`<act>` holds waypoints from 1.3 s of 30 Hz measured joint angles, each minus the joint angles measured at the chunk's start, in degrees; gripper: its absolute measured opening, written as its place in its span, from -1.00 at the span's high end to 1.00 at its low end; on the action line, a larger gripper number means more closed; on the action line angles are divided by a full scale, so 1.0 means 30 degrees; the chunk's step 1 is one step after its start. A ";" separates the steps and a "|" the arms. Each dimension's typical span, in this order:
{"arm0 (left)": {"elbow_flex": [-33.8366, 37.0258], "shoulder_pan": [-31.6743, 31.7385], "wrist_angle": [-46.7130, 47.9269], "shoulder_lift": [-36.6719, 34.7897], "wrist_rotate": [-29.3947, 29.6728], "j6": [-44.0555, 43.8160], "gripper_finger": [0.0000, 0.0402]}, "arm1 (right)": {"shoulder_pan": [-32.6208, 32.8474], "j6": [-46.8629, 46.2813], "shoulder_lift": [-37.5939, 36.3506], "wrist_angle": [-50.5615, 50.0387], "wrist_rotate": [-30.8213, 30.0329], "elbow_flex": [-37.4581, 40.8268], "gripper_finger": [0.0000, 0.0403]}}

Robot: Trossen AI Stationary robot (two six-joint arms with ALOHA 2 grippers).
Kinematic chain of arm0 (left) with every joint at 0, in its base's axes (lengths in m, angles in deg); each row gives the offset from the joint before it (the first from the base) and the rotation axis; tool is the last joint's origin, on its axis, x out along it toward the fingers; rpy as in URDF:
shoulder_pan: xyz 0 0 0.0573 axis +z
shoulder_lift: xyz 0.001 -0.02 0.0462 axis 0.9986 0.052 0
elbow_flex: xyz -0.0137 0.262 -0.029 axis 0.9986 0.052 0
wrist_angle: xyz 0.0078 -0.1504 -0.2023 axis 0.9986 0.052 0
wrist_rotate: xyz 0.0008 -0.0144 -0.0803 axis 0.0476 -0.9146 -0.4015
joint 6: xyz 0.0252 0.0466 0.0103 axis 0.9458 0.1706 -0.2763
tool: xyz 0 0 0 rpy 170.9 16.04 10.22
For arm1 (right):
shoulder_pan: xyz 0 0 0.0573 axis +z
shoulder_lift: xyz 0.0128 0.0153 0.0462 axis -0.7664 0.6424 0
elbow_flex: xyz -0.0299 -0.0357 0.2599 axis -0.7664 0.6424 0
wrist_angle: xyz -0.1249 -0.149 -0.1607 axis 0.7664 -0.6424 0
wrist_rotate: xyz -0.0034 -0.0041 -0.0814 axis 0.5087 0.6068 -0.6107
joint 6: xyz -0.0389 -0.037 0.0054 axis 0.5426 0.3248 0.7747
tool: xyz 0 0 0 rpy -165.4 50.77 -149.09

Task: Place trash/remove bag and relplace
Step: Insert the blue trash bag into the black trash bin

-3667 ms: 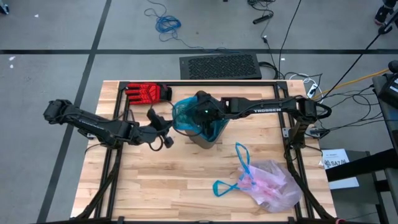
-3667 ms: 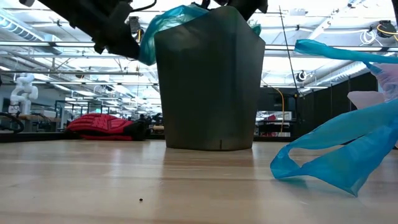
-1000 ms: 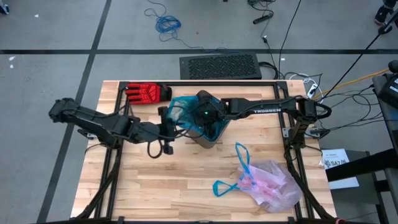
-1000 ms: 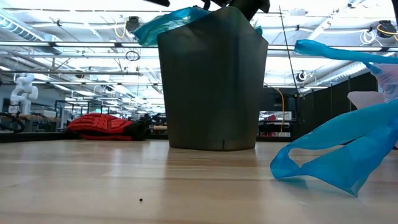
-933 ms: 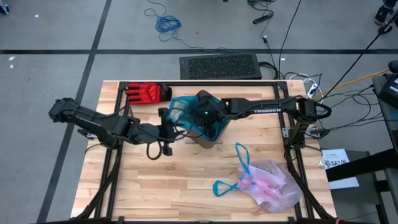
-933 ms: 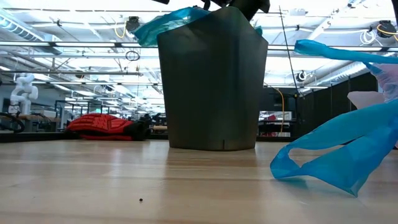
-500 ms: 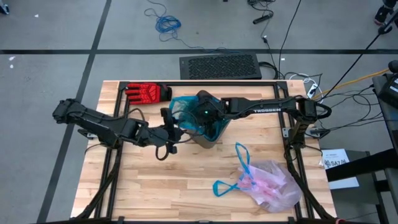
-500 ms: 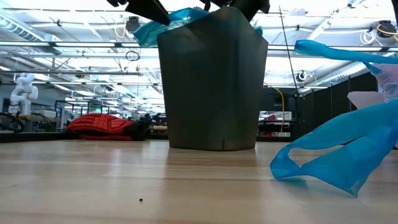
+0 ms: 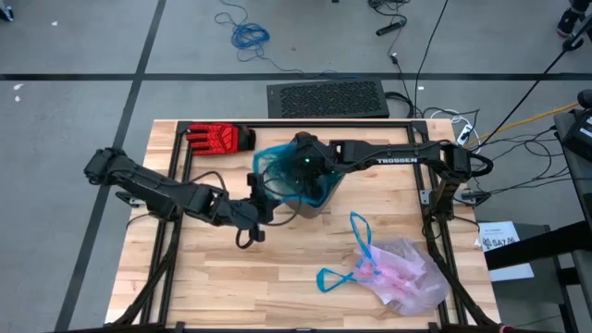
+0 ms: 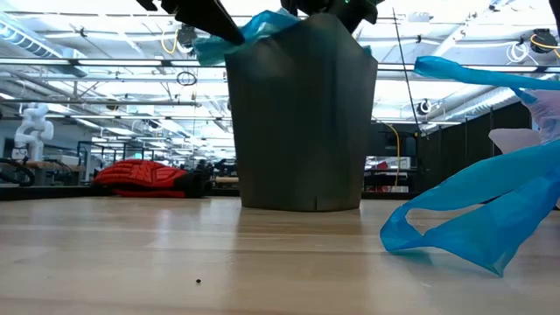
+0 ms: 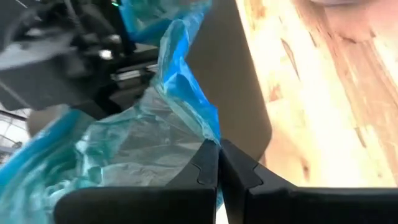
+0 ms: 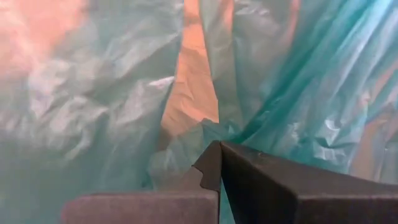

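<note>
Light wooden planks make up the table (image 9: 277, 268), and a grey floor with cables lies around it. Near the middle of the table stands a dark grey plastic bin (image 10: 302, 114). A thin teal-green plastic bag (image 9: 282, 176) sits inside the bin and bunches up over its rim.

The left gripper (image 9: 262, 211) is at the bin's rim on the left side. In the left wrist view its jaws are pressed together, and a fold of the teal-green bag (image 11: 186, 106) lies right at their tips. I cannot tell for sure if the fold is pinched between them.

The right gripper (image 9: 301, 166) reaches down into the top of the bin. The right wrist view shows only teal-green plastic (image 12: 298, 93) all around it. Its jaws are closed tight too, with plastic right at their tips.

The pale pink-white see-through plastic bag (image 9: 402, 276) with blue drawstring loops (image 9: 356, 259) lies on the table near the front right, well apart from the bin. It looks full and lumpy.

A red glove (image 9: 220, 138) lies flat at the back left of the table.
</note>
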 joint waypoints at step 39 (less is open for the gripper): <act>-0.0962 -0.0619 0.0032 -0.1556 -0.0056 -0.0553 0.25 | 0.0015 -0.0539 0.0000 0.0930 0.0021 0.0000 1.00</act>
